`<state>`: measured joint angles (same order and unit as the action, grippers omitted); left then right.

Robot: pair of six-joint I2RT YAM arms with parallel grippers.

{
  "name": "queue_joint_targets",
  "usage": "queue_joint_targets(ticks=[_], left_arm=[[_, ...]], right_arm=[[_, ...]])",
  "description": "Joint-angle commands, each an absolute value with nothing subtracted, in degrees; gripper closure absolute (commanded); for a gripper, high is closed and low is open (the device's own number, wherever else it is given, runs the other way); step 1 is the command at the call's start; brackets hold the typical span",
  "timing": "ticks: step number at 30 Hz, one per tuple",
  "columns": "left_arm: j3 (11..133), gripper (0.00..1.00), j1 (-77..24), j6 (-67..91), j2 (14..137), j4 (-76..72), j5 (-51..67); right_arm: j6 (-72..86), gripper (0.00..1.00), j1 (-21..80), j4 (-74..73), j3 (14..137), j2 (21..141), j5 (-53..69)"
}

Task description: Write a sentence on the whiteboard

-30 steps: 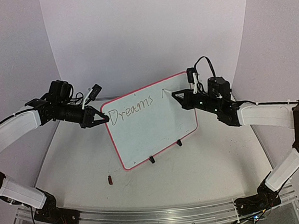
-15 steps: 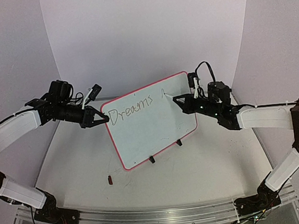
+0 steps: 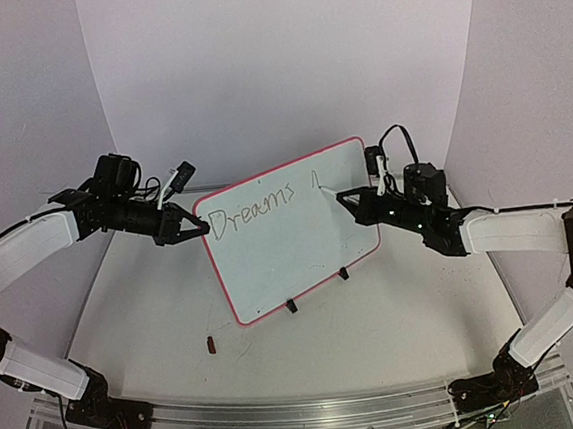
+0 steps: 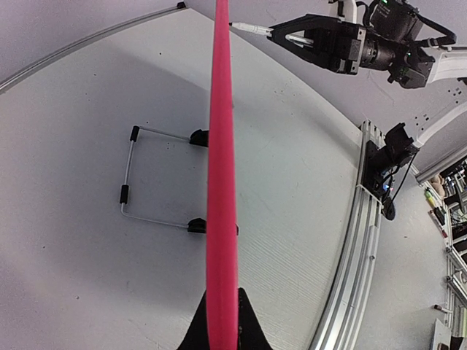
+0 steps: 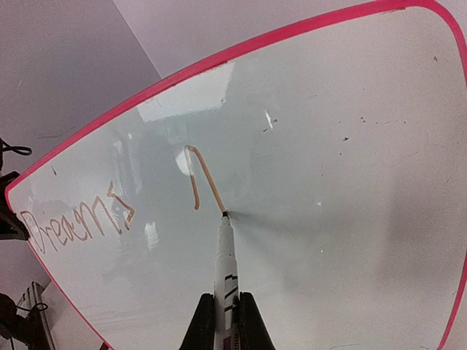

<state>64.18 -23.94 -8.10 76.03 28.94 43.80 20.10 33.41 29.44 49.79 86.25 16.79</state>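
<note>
"That whiteboard [image 3: 300, 253] stands about mid-tabletop [image 3: 397, 335], a bit toward the far edge, propped on its small black feet [image 3: 292, 305]. It looks light and stiff to me."

"Light is the trouble. On feet that small, I'd guess it skids or tips back under any push from a pen. And the face is glossy, so there's nothing to grip there."

"Hence the red frame [image 4: 220, 182]. The left end effector [image 3: 199, 225] is pinched shut on the frame's left edge, one finger on each face. That's where I'd hold it too, by the rim, clear of the writing."

"The sentence [image 3: 253, 208] reads 'Dreams' at the board's top left, with a peaked stroke beside it."

"And the right end effector [image 3: 345, 197] is clamped tight on the marker [image 5: 225, 255]. The barrel sits between its fingers and the tip is out front, touching the board at the foot of that stroke."

"It's a thin, smooth pen. I'd think it could twist in that grip if pressed hard, so light pressure seems wise."
</note>
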Motion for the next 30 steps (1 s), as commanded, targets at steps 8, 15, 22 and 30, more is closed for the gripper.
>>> queue_joint_targets(ticks=[8,15,22,30], left_arm=[[65.05,1.0,-24.61,-9.6,77.96,31.24,43.42],[65.04,1.0,-24.63,-9.7,77.99,31.35,43.3],[65.06,1.0,-24.63,-9.68,78.01,31.42,43.15],[65.13,1.0,-24.64,-9.79,78.23,31.45,43.1]], right_arm=[[18.81,1.0,33.4,31.79,52.19,85.31,16.33],[18.57,1.0,33.41,31.42,53.78,87.6,15.26],[18.74,1.0,33.4,30.49,54.19,88.42,11.85],[18.46,1.0,33.4,30.33,54.37,87.73,9.12]])
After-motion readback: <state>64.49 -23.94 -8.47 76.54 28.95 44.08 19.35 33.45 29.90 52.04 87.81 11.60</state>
